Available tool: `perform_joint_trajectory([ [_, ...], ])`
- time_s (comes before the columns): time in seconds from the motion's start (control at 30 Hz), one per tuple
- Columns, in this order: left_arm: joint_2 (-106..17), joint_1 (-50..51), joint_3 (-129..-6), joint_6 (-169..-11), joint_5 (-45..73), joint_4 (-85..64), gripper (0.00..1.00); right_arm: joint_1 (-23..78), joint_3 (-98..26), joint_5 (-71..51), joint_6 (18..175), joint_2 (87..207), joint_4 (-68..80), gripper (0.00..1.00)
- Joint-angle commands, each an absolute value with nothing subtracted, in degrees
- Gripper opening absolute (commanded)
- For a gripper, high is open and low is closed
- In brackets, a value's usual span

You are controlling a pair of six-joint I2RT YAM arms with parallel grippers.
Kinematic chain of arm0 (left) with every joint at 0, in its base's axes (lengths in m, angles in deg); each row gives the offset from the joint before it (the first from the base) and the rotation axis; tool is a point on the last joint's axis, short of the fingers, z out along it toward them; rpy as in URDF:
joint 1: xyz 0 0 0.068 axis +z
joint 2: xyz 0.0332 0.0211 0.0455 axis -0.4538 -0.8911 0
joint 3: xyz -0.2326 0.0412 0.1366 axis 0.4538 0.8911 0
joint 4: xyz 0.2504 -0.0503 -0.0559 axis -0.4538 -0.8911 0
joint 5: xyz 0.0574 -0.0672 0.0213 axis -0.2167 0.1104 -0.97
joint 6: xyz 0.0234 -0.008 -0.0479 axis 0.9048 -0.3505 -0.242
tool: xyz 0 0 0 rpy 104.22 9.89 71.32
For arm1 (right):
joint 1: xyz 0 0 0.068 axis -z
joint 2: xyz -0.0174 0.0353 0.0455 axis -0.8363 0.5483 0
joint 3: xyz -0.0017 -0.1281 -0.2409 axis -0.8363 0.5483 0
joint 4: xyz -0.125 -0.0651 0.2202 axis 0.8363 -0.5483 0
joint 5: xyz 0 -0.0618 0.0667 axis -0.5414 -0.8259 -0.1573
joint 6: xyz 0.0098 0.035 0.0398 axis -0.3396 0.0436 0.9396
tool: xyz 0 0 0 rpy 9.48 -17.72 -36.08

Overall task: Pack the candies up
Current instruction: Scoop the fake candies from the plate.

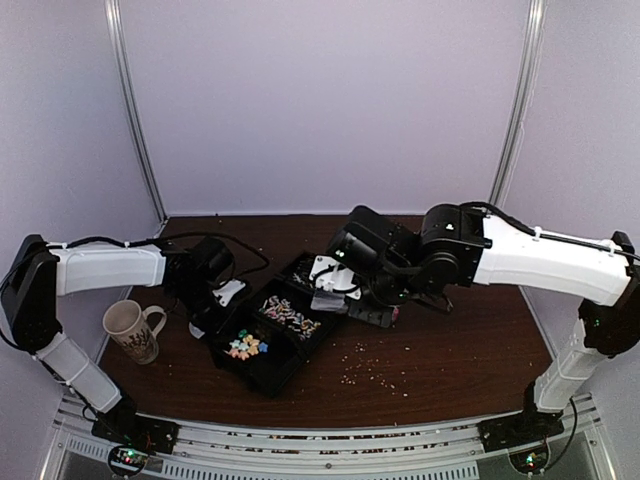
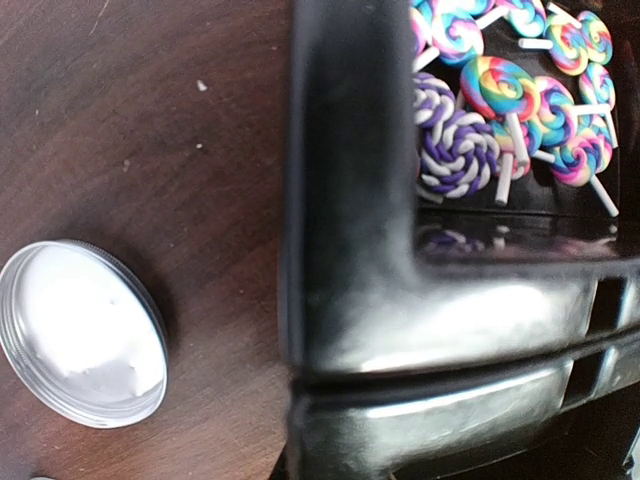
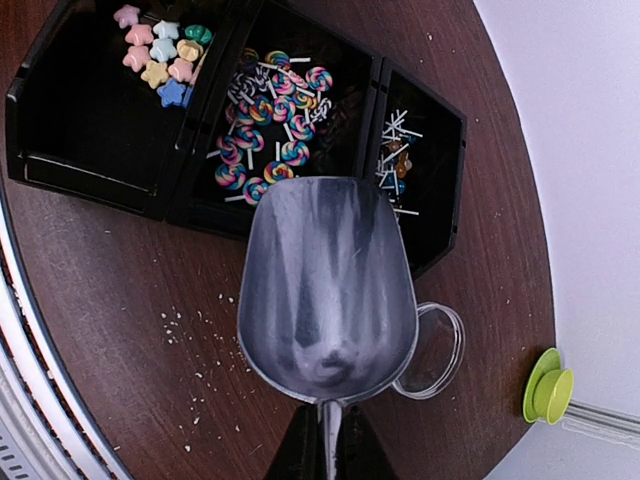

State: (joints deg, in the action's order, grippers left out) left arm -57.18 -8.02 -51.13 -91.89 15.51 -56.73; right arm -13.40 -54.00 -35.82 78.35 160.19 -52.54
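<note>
The right pincer is clenched on the handle of a metal scoop.
Just beyond the scoop's lip, the candies lie in a black tray. The left pincer, clenched, sits at the tray's corner, its hold unclear.

left arm: rises from its base at the near left corner to an elbow far out left, then its white link runs level toward the middle.
left wrist: black, bent downward.
left gripper: low, jaws closed; fingers not visible in its own wrist view.
right arm: climbs from the near right corner, white link reaching left.
right wrist: black, angled down.
right gripper: pinched on the thin handle of a metal scoop.
</note>
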Motion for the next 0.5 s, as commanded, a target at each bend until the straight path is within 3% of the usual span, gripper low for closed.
perform_joint_trajectory([
  [0.0,-53.35,-8.92,-54.65,-89.75,14.74,-51.13,0.0,-15.03,-60.14,-39.66,79.28,166.59,-58.42,0.0],
  [0.47,-53.14,-9.77,-54.96,-89.38,14.86,-51.09,0.0,-17.2,-74.16,-49.93,78.67,183.47,-66.88,0.0],
])
